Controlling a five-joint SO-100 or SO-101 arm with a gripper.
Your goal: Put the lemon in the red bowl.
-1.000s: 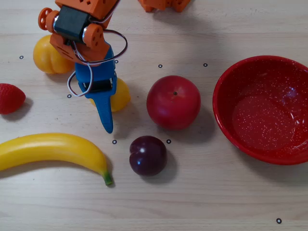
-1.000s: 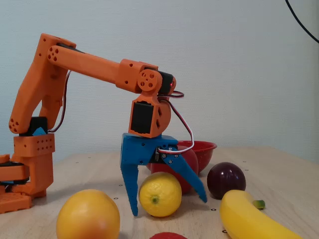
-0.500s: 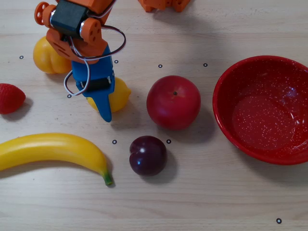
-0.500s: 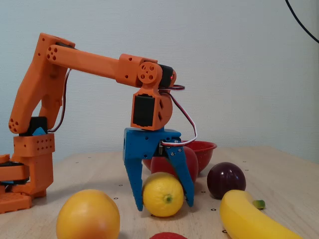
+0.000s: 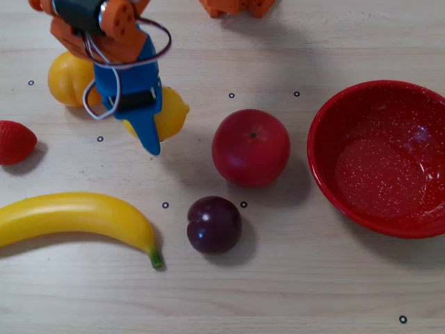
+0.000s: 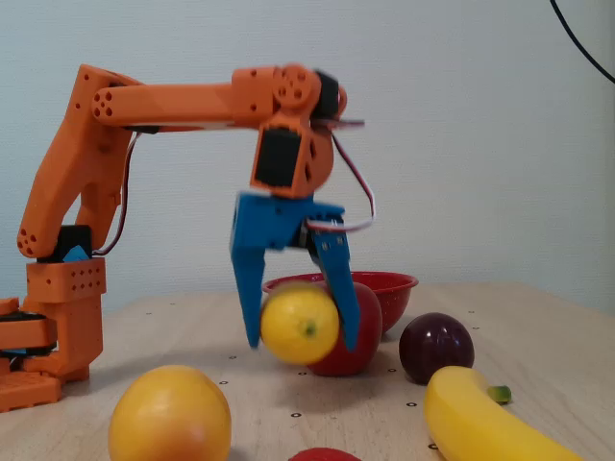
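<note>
The lemon [image 5: 174,115] is a small bright-yellow oval that lies partly under my blue fingers [image 5: 147,132] in the overhead view. In the fixed view the lemon [image 6: 300,327] sits between the two blue fingers and looks blurred, low over the table. My gripper [image 6: 302,344] is shut on it; in the overhead view the gripper [image 5: 156,129] is at the upper left. The red bowl [image 5: 327,167] with white speckles stands empty at the right edge, well apart from the gripper. In the fixed view the bowl [image 6: 389,283] shows behind the apple.
A red apple [image 5: 250,147] lies between lemon and bowl, with a dark plum [image 5: 213,224] in front of it. A banana [image 5: 76,216], a strawberry [image 5: 14,141] and an orange-yellow fruit [image 5: 66,80] are at the left. The arm's base [image 6: 48,336] stands at the left in the fixed view.
</note>
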